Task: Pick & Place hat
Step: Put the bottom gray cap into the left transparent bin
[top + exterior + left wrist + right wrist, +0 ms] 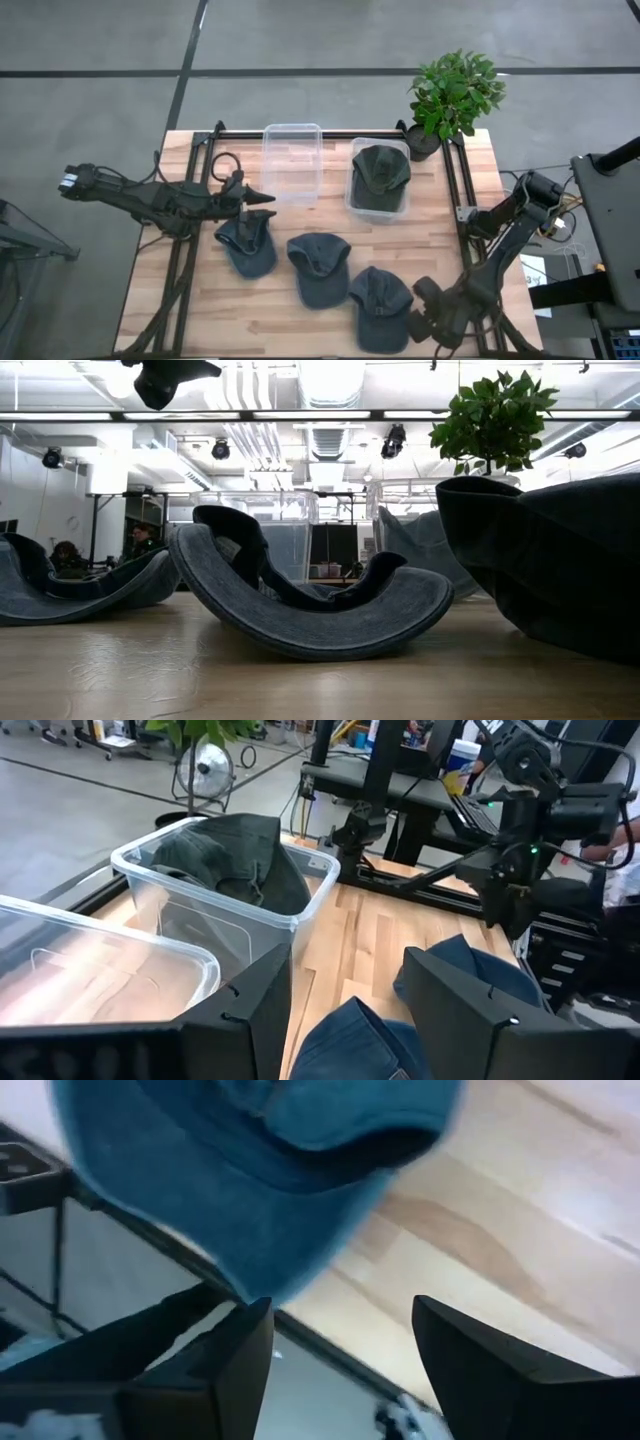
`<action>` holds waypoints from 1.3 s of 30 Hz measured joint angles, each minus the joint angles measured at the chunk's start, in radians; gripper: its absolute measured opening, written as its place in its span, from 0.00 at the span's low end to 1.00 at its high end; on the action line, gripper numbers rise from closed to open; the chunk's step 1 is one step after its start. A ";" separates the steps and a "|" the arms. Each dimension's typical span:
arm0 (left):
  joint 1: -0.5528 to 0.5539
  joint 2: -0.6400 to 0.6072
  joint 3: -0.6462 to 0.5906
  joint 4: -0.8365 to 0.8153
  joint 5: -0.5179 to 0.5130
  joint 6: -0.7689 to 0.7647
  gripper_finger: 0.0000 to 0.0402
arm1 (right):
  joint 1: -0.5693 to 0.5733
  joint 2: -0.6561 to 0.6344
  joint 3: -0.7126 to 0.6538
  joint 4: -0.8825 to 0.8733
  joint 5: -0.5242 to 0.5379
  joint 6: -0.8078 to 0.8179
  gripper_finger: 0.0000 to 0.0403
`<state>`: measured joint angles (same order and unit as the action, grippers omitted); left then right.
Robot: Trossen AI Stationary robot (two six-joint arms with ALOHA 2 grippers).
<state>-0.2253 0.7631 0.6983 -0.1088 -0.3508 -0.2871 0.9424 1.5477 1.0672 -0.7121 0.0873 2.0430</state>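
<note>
Three blue denim hats lie on the wooden table: a left one (246, 246), a middle one (318, 266) and a right one (380, 305). A dark green hat (380, 178) sits in the right clear bin (352, 200). My left gripper (262, 203) is open and hovers just past the left hat's far end; the blue hat (352, 1042) shows below its fingers. My right gripper (424, 318) is open near the table's near right corner, beside the right hat, whose brim (250, 1190) shows ahead of its fingers.
An empty clear bin (292, 160) stands left of the filled one at the far side. A potted plant (455, 95) occupies the far right corner. Black frame rails (452, 190) run along both table sides. Bare wood (200, 310) lies at the near left.
</note>
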 joint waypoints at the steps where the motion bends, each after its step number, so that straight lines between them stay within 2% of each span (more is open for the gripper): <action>1: 0.000 0.000 0.000 -0.001 0.001 0.000 0.46 | 0.000 0.006 0.000 0.018 0.018 0.001 0.58; 4: 0.000 0.000 0.000 -0.005 0.001 0.000 0.46 | 0.000 0.028 -0.001 0.045 0.069 0.017 0.58; 14: 0.001 0.000 0.000 -0.005 0.021 0.003 0.46 | 0.000 0.107 -0.039 0.072 0.102 0.103 0.60; 18: 0.000 0.000 0.000 -0.007 0.021 0.004 0.46 | 0.000 0.119 -0.077 0.138 0.153 0.123 0.60; 25: 0.000 0.000 0.000 -0.012 0.021 0.004 0.46 | 0.000 0.140 -0.150 0.268 0.178 0.135 0.56; 32: 0.000 0.000 0.000 -0.013 0.021 0.003 0.46 | 0.000 0.141 -0.196 0.314 0.212 0.174 0.42; 39: 0.000 0.000 0.000 -0.013 0.021 0.003 0.46 | 0.000 0.136 -0.216 0.316 0.216 0.207 0.12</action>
<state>-0.2249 0.7631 0.6983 -0.1219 -0.3300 -0.2840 0.9424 1.6835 0.8509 -0.3959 0.3031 2.2503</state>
